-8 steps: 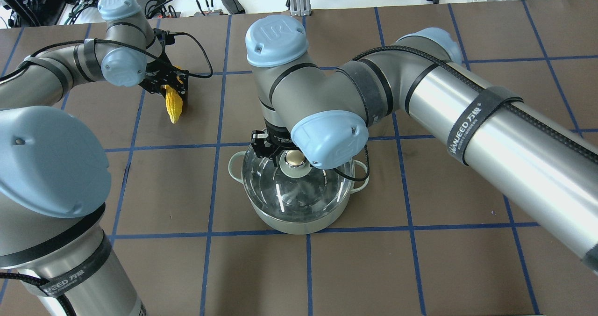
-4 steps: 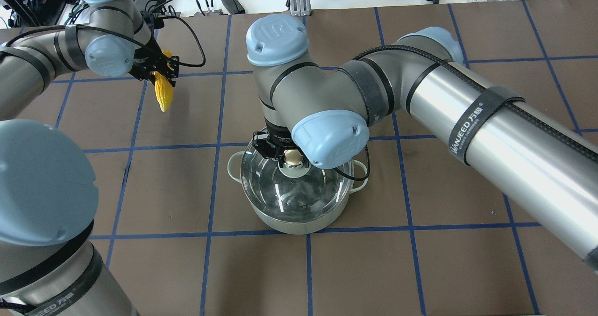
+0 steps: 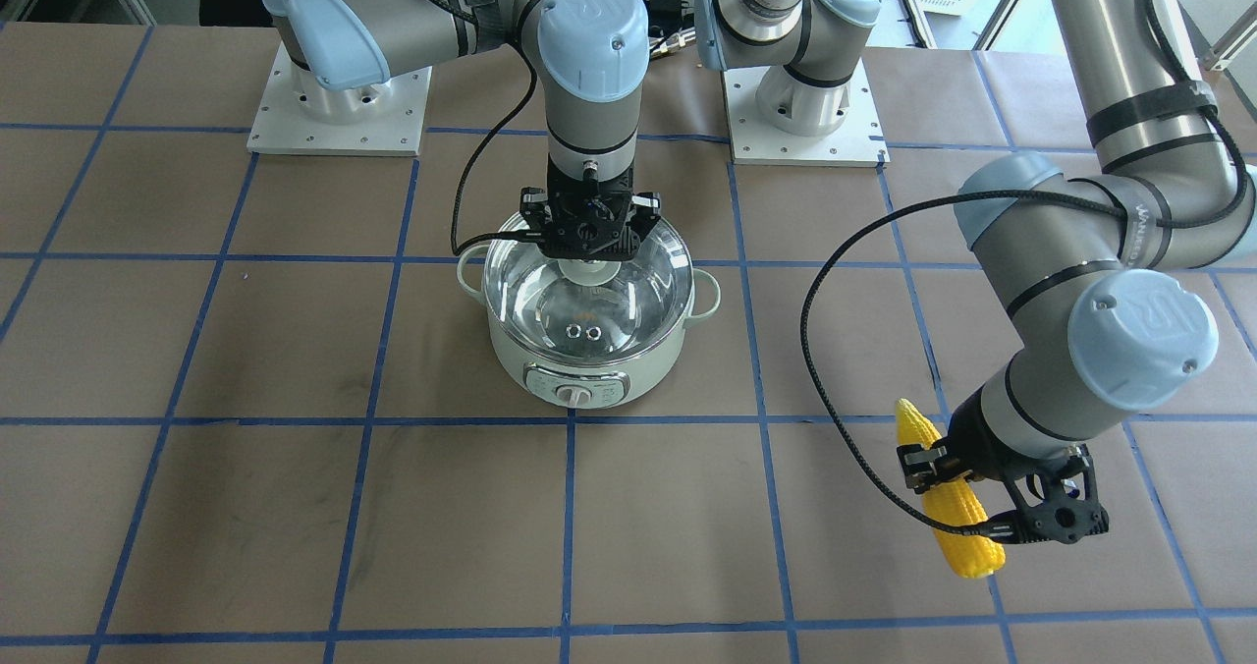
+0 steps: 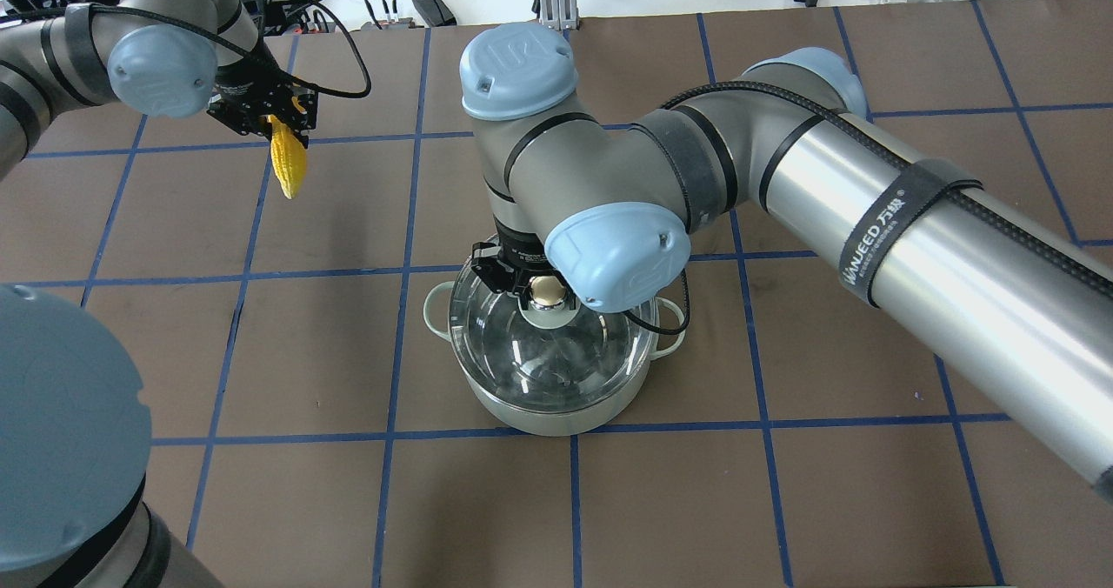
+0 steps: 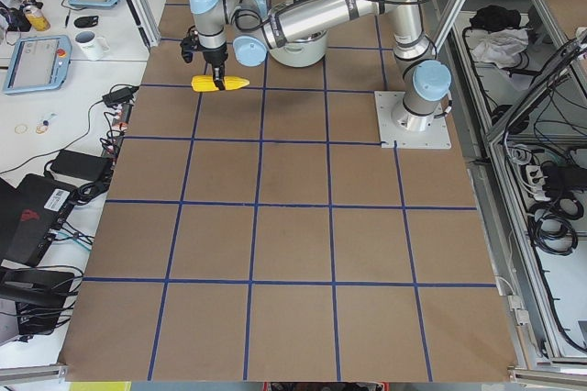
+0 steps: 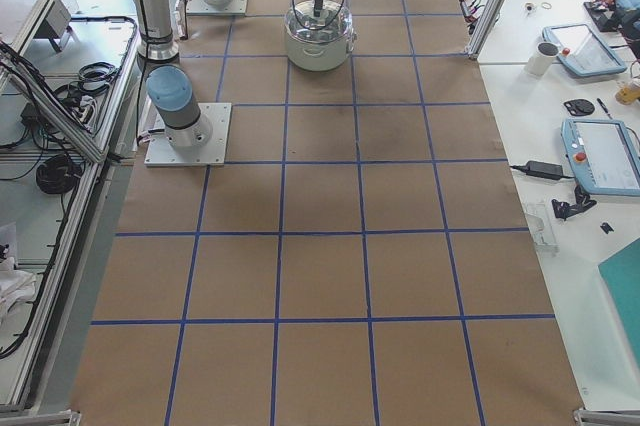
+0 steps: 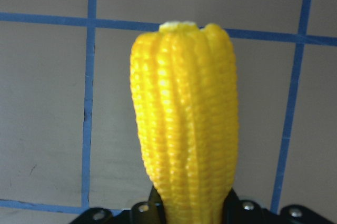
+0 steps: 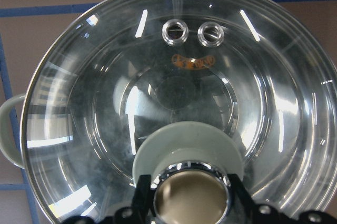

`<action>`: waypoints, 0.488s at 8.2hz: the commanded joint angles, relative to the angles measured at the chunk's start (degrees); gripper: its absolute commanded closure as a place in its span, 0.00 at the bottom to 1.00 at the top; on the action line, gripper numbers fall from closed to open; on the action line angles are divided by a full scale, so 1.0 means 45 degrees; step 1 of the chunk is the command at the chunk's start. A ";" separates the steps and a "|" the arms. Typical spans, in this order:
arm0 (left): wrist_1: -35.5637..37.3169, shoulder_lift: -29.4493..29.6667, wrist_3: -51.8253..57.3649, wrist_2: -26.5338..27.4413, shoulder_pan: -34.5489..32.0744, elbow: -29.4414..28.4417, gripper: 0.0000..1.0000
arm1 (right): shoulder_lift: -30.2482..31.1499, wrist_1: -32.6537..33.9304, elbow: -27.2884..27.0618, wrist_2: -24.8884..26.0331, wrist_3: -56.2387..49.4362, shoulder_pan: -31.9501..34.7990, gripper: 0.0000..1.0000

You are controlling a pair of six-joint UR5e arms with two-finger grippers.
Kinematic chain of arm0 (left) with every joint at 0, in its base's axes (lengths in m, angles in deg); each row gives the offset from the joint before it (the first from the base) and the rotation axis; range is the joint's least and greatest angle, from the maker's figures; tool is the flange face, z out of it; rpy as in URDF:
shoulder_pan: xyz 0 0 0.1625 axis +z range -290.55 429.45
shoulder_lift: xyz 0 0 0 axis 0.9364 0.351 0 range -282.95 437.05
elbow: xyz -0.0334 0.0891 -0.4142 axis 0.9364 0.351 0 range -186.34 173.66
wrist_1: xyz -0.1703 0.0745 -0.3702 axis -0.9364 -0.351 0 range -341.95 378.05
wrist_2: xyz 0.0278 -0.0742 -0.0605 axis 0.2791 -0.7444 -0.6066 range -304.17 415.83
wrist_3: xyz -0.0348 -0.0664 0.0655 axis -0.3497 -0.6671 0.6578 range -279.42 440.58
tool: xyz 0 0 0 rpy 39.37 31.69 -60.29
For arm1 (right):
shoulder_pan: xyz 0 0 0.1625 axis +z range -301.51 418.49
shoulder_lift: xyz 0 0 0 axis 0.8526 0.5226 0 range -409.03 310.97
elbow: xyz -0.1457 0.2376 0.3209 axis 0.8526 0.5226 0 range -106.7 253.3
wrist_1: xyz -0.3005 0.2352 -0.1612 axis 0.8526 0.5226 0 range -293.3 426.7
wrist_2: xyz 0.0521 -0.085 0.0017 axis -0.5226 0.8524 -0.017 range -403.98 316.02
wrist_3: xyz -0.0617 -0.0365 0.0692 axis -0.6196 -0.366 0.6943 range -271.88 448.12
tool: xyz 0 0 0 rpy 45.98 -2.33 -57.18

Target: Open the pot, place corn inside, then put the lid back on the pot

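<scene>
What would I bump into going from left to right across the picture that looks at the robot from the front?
white mounting plate → pot → second mounting plate → corn

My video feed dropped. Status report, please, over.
Left gripper shut on corn, aloft. Right gripper shut on knob of lid. Lid on pot, blocking entry.

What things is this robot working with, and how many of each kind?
pot: 1
lid: 1
corn: 1
Total: 3
</scene>
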State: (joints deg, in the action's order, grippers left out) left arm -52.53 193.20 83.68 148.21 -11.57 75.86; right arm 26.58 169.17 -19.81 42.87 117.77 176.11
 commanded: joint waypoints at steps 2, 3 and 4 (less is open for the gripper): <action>-0.1128 -0.1179 -0.1878 -0.0061 -0.1581 0.0033 1.00 | 0.1104 -0.0056 0.0142 0.0250 -0.0142 -0.0256 0.66; -0.1478 -0.1317 -0.2268 -0.0080 -0.1895 0.0052 1.00 | 0.1301 -0.0173 0.0162 0.0386 -0.0259 -0.0664 0.66; -0.1655 -0.1550 -0.2639 -0.0139 -0.2207 0.0053 1.00 | 0.1381 -0.0425 0.0162 0.0388 -0.0357 -0.0920 0.66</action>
State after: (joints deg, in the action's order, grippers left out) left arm -58.03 188.05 75.07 147.93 -18.57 76.02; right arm 31.32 168.65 -19.22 44.17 117.05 174.33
